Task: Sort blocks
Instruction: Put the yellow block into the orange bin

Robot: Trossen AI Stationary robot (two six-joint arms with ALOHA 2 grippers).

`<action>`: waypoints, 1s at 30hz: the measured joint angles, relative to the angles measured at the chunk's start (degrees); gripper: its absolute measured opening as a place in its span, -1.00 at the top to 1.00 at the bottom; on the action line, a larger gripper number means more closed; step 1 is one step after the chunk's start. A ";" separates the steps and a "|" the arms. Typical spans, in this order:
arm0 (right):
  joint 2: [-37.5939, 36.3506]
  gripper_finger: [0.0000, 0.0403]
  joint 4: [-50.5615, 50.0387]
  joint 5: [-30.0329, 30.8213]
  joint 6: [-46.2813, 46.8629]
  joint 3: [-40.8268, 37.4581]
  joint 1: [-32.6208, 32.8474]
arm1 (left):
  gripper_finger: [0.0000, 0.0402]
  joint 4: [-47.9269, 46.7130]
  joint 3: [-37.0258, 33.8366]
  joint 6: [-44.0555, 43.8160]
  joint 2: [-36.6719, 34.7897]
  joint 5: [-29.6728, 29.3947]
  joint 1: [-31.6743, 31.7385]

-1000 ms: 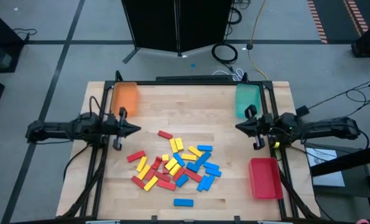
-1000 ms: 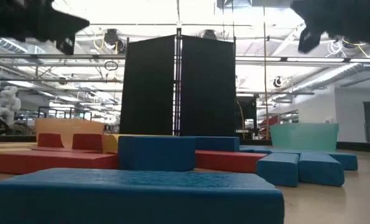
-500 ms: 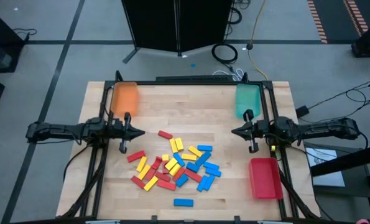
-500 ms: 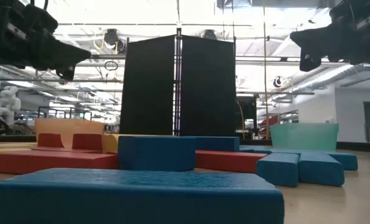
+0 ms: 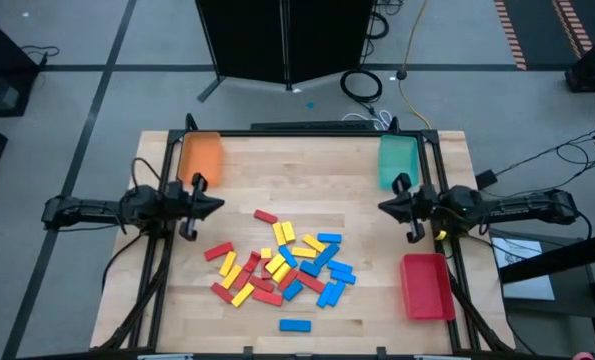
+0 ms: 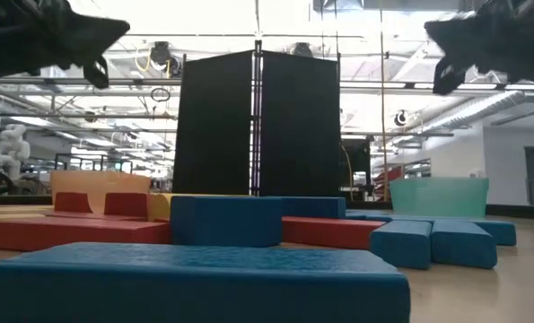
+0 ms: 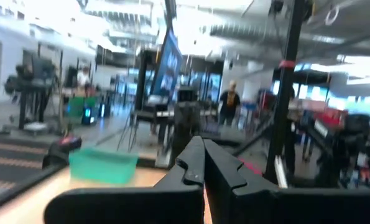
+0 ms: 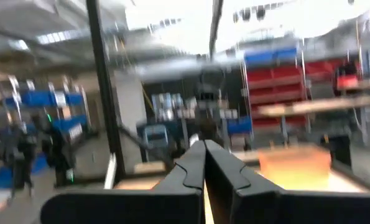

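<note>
Centrally, blocks [image 5: 282,265] heaped between left claw [image 5: 220,206] and right claw [image 5: 382,206], both closed (empty), well apart.

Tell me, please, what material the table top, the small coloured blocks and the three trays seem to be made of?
Table top: light wood, matte, with visible grain and plank lines. Blocks: solid red, yellow and blue with a flat, even colour; probably painted wood or plastic, hard to tell. Orange tray, teal tray and red tray: likely plastic; the teal one looks slightly translucent in the low view.
</note>
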 joint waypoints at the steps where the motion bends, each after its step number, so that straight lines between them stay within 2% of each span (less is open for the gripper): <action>1: -0.05 1.00 1.20 0.50 -0.42 0.00 0.00 | 1.00 1.15 -0.02 -0.02 0.00 0.01 0.02; 3: -0.01 1.00 1.97 3.25 -0.90 0.04 0.00 | 1.00 2.72 -0.02 0.01 0.00 -0.31 0.02; 5: 0.02 1.00 3.21 5.77 2.48 0.00 -0.04 | 1.00 4.84 -0.02 -0.04 0.11 -1.95 0.02; 9: -0.03 1.00 5.46 6.28 11.28 0.02 -0.02 | 1.00 12.10 -0.02 -4.40 0.07 -2.28 -0.01; 13: 0.02 1.00 5.42 7.42 13.25 0.02 -0.02 | 1.00 15.25 -0.02 -3.15 0.05 -3.11 0.00; 18: 0.02 1.00 3.92 7.41 14.87 0.02 0.00 | 1.00 14.78 -0.02 -6.15 0.08 -3.14 0.01; 23: 0.00 1.00 4.46 7.43 20.83 0.02 0.00 | 1.00 14.81 -0.02 -10.18 0.11 -3.83 0.02; 27: 0.03 1.00 5.31 8.45 20.37 0.02 -0.05 | 1.00 14.96 0.70 -6.00 0.09 -13.95 0.56; 29: 0.04 1.00 5.58 11.30 21.42 0.02 -0.06 | 1.00 14.70 1.76 -8.75 0.07 -19.06 0.54; 30: 0.04 1.00 6.12 11.98 22.20 0.02 -0.07 | 1.00 13.67 2.76 -10.30 0.07 -19.68 0.58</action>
